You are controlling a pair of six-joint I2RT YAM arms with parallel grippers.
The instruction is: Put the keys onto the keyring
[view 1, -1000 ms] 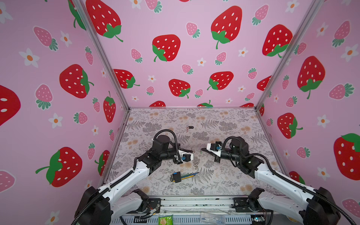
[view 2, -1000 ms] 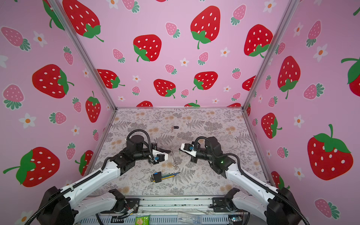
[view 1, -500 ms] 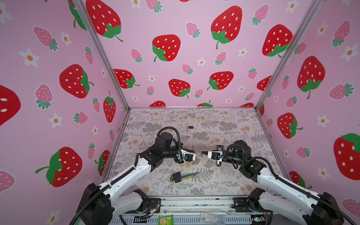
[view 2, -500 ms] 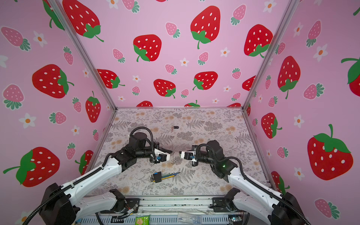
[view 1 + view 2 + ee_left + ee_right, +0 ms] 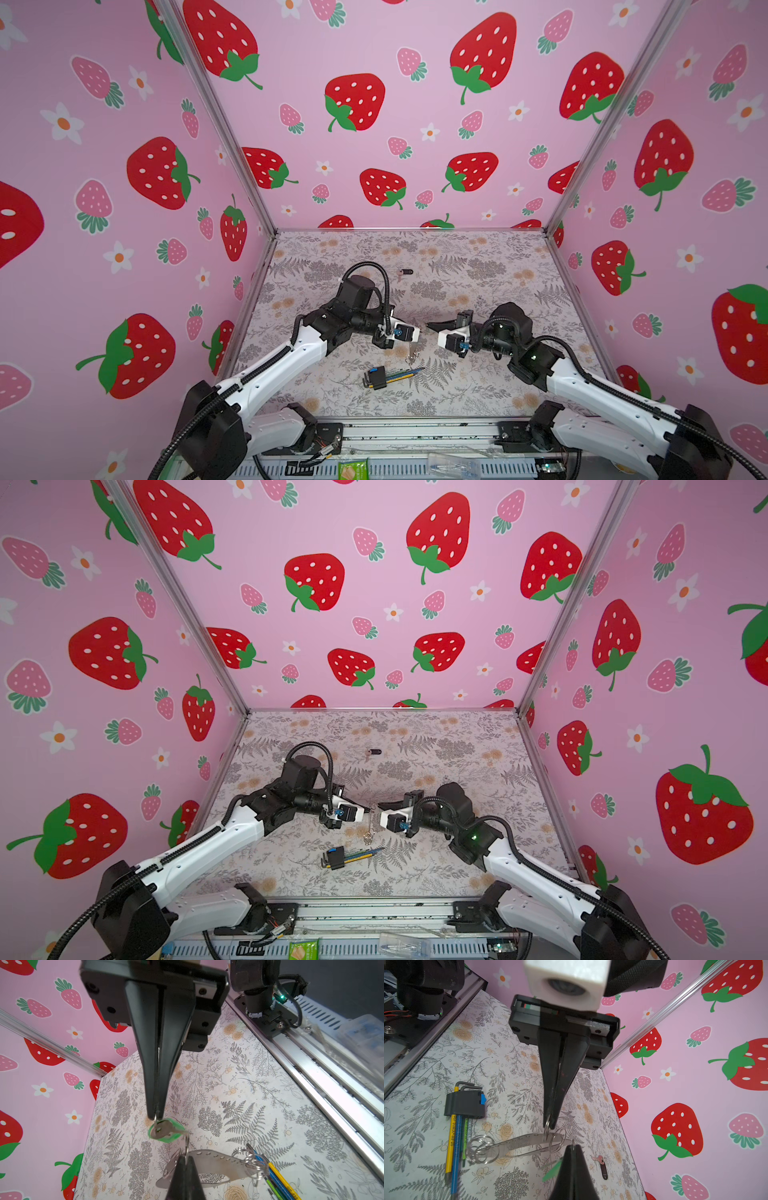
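Note:
My left gripper (image 5: 185, 1157) is shut on a small silvery ring (image 5: 187, 1147) of the keyring (image 5: 207, 1162). The keyring's flat strap loop hangs below that gripper above the table, with more rings (image 5: 251, 1162) at its far end. My right gripper (image 5: 572, 1147) is shut on the green-tagged key (image 5: 166, 1130), and the key's tip touches the held ring. In both top views the left gripper (image 5: 419, 336) and the right gripper (image 5: 429, 326) meet tip to tip mid-table, and the keyring (image 5: 369, 833) dangles between them. The black-tagged key (image 5: 405, 272) lies on the table farther back.
A bundle of coloured hex wrenches (image 5: 382, 376) in a black-and-blue holder lies on the floral table (image 5: 478, 266) just in front of the grippers. Pink strawberry walls (image 5: 374, 124) close three sides. A metal rail (image 5: 415, 432) runs along the front edge.
The right gripper has turned, bringing the green-tagged key up to the ring. The left gripper has edged slightly right, still holding the keyring.

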